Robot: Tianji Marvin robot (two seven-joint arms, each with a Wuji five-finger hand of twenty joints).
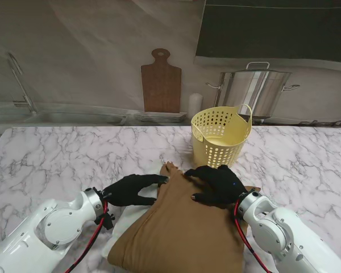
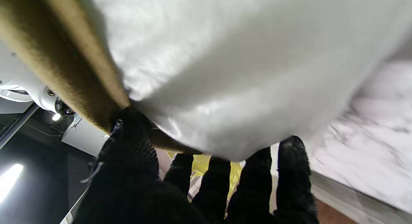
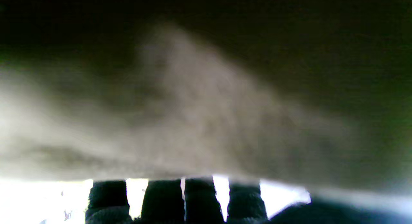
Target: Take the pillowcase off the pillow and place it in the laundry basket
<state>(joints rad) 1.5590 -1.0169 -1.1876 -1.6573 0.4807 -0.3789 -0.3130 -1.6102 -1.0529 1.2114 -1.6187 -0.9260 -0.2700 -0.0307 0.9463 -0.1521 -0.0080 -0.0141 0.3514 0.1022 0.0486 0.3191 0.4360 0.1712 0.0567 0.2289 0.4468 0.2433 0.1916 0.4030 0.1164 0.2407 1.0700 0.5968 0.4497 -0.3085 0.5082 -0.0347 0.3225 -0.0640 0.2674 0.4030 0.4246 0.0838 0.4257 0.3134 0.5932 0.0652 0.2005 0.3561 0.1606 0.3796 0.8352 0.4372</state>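
Pillow (image 1: 118, 227) in its brown pillowcase (image 1: 182, 233) lies on the marble tabletop (image 1: 57, 159), near edge, between my two arms. White pillow shows at the case's left side.

My left hand (image 1: 131, 189) is at the case's far left corner; in the left wrist view the thumb (image 2: 132, 134) touches the brown hem, but the hand is open, not pinching the pillowcase edge, white pillow just beside.

My right hand (image 1: 219, 183) lies palm down on the far end of the pillowcase, fingers spread and curled into the cloth; whether it actually grips, I cannot tell.

Yellow laundry basket (image 1: 220, 136) stands upright farther from me, near the case's far corner, not touching.
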